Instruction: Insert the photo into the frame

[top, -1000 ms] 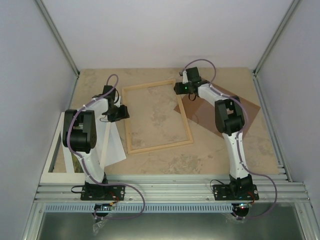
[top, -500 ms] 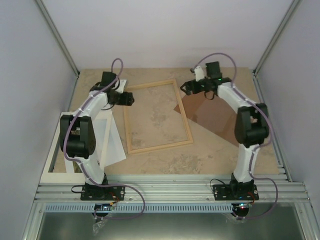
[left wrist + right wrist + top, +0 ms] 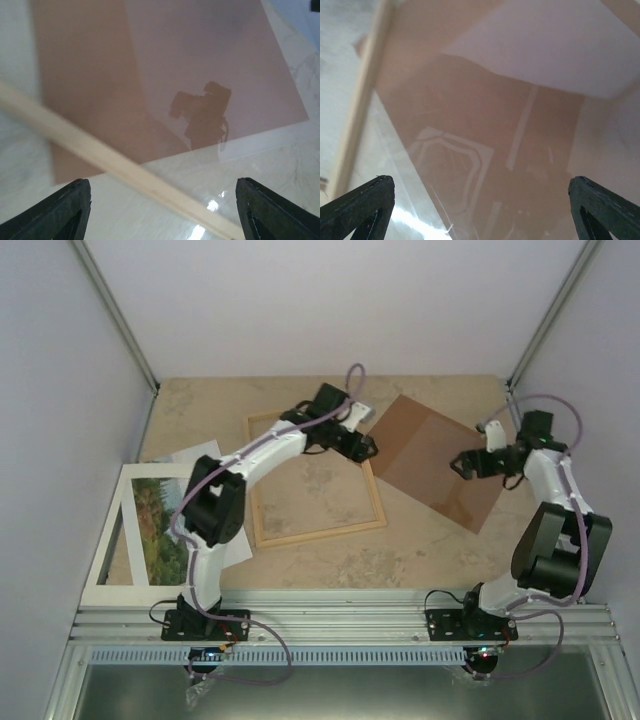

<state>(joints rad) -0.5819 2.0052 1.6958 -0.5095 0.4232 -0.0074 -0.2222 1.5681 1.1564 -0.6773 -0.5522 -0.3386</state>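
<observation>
Found the photo (image 3: 155, 525) lying face up just left of the frame (image 3: 318, 533), outside it, partly hidden by the left arm. Saw the left gripper (image 3: 366, 448) above the frame's far right corner, jaws spread wide, gripping nothing. Noted the right gripper (image 3: 466, 464) right of the frame, over the brown backing board (image 3: 430, 445), jaws likewise wide and empty.

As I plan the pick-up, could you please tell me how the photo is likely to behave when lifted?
The photo looks like a thin flat sheet, so it will probably sag if gripped by one edge. Lying flush on the table, it may slide rather than lift when nudged.
</observation>
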